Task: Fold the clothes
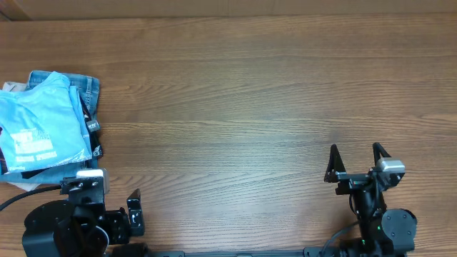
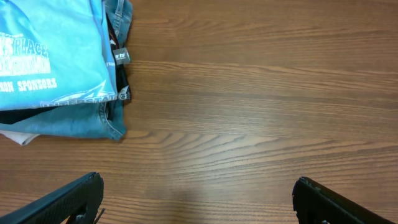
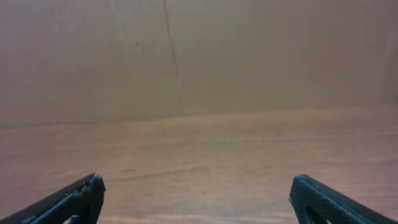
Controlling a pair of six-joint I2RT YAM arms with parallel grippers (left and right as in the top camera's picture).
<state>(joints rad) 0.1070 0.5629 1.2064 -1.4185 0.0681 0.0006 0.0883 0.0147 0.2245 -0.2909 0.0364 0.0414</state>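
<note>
A: status on the big stuff first?

B: brown wood-grain table [image 1: 250, 86] fills the overhead view; the right wrist view looks across it to a plain beige panel [image 3: 249, 50] standing past its far edge.

A: where's the shirt?

B: light sky-blue cotton T-shirt [image 1: 39, 128] sits at the table's left edge, on top of a pile; print side up, white lettering readable in the left wrist view [image 2: 43, 56]; it lies as a flat, roughly rectangular bundle. Under it are blue denim jeans [image 1: 86, 89], sticking out along the pile's far and right sides.

A: arms?

B: both are at the near edge of the table, well apart from each other. Left black two-finger gripper [image 2: 198, 186] is spread wide with nothing between the jaws; only bare wood under it; the pile lies ahead and to its left, near but not touching. Right black two-finger gripper [image 1: 355, 160] is likewise spread wide and holds nothing; its wrist view [image 3: 196, 183] shows only table and panel; it is far from the pile.

A: small bits?

B: black garment with white print [image 2: 118, 68] is sandwiched in the pile, only its right edge showing; a scrap of white fabric [image 2: 15, 137] pokes out at the pile's near-left corner; can't tell what it belongs to.
</note>
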